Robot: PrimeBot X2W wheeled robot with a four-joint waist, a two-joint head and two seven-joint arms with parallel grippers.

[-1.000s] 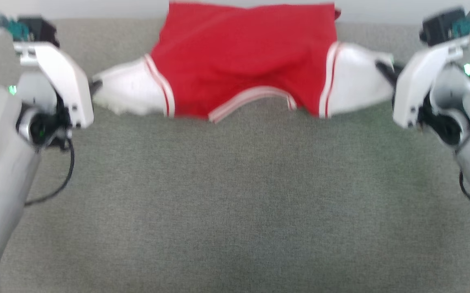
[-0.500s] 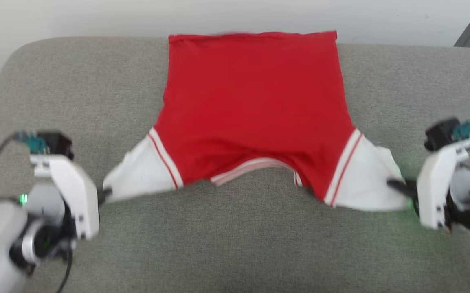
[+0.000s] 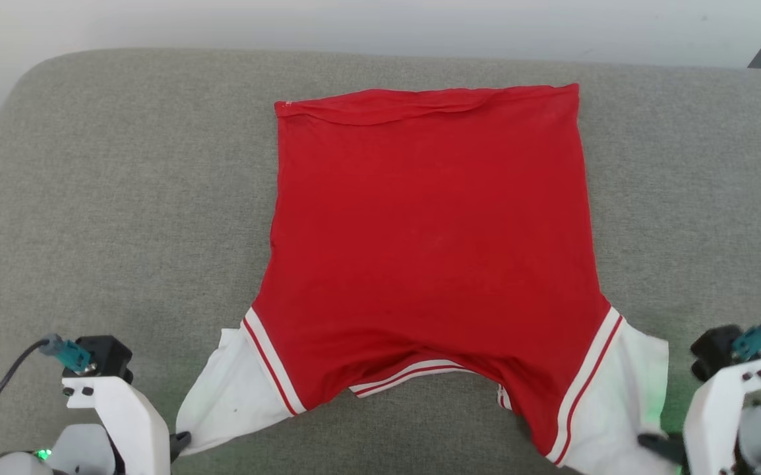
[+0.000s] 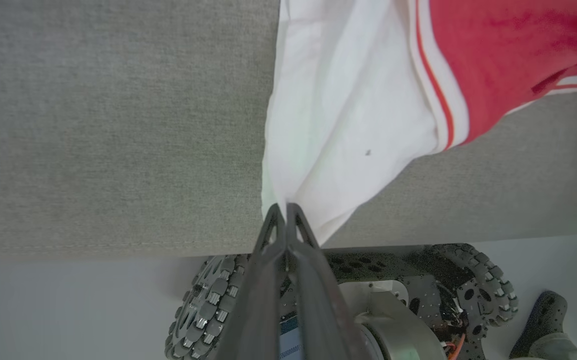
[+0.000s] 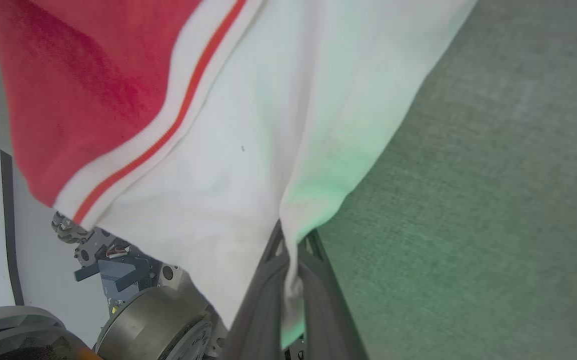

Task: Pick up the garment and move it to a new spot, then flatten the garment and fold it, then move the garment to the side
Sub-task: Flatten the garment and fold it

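Table (image 3: pixel 123 198): grey fabric top, rounded far corners. Garment (image 3: pixel 430 244) lies spread on its middle, red body mostly flat, hem toward the far edge, striped collar (image 3: pixel 413 376) toward the robot. One ripple along the hem and some slack above the collar.

White left sleeve (image 3: pixel 235 396) and right sleeve (image 3: pixel 624 402) are drawn outward toward the near edge.

Left end effector (image 4: pixel 286 210): fingers together, pinching the left sleeve's corner. Right end effector (image 5: pixel 291 250): clamped on a fold of the right sleeve's edge, green light tinting the cloth.
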